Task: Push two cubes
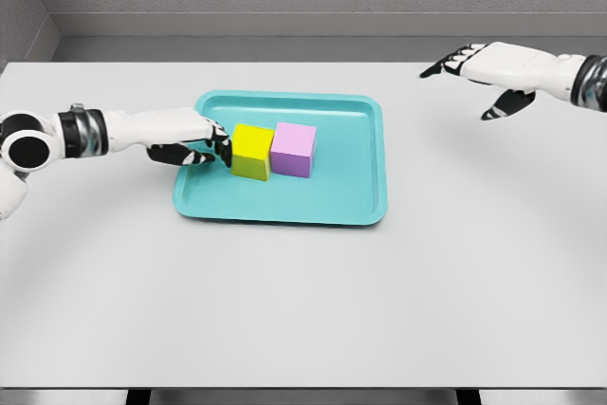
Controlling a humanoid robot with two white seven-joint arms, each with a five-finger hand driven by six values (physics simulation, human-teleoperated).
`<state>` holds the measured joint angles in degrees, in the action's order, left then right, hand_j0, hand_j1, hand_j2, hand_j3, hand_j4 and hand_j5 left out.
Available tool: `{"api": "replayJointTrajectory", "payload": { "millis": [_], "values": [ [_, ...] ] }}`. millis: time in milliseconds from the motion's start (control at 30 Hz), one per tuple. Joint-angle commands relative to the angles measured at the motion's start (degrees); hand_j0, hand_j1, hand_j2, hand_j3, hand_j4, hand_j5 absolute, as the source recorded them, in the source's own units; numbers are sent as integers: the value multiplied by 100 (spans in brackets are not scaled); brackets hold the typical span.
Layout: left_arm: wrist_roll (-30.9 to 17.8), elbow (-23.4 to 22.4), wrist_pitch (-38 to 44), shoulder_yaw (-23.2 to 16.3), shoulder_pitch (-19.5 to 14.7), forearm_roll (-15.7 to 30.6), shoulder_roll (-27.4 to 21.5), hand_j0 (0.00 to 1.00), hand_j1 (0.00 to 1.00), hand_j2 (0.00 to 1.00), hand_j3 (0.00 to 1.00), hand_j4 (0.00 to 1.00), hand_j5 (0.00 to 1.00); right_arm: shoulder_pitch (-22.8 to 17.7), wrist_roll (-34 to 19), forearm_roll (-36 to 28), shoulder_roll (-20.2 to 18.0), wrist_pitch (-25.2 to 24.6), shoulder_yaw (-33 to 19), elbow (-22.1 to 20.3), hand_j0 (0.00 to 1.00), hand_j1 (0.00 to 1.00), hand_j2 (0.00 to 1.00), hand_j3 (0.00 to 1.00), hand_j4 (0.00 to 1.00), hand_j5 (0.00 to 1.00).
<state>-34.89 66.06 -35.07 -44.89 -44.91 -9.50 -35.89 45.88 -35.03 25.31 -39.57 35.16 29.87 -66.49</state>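
On the teal tray (360,163) the left hand (194,144) presses loosely extended fingers, gripping nothing, against the yellow cube (251,152) — itself touching the pink cube (293,149) — so a level, centred shove should suit, while the right hand (488,68) hovers open, well apart.

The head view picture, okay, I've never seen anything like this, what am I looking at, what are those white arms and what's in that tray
This is a simulated render from a camera on a humanoid robot's head, looking down at a white table. The white arms are the robot's own. A teal tray holds a yellow cube and a pink cube, side by side and touching. The left hand presses against the yellow cube's side; it grips nothing. The right hand hovers apart at the upper right, fingers spread, holding nothing.
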Motion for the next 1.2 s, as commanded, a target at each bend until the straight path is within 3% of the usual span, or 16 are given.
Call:
{"api": "replayJointTrajectory", "payload": {
  "millis": [0, 533, 800, 1167],
  "values": [
    [-11, 4, 7, -2, 0, 107, 38, 48, 48, 48, 48, 48, 48, 0, 3, -27, -42, -16, 10, -31, 100, 100, 100, 100, 100, 100],
    [-11, -321, 7, -2, 62, 89, 249, 48, 48, 48, 48, 48, 48, -26, 3, -26, -51, -16, 54, -110, 100, 100, 100, 100, 100, 100],
    [-11, -770, 7, 33, -18, 107, 398, 48, 48, 48, 48, 48, 48, -26, 3, -26, -60, -16, 54, -172, 100, 100, 100, 100, 100, 100],
    [-11, -735, 7, 42, -220, 353, 407, 48, 48, 48, 48, 48, 48, -26, 3, -26, -60, -16, 63, -224, 100, 100, 100, 100, 100, 100]
  ]
}}
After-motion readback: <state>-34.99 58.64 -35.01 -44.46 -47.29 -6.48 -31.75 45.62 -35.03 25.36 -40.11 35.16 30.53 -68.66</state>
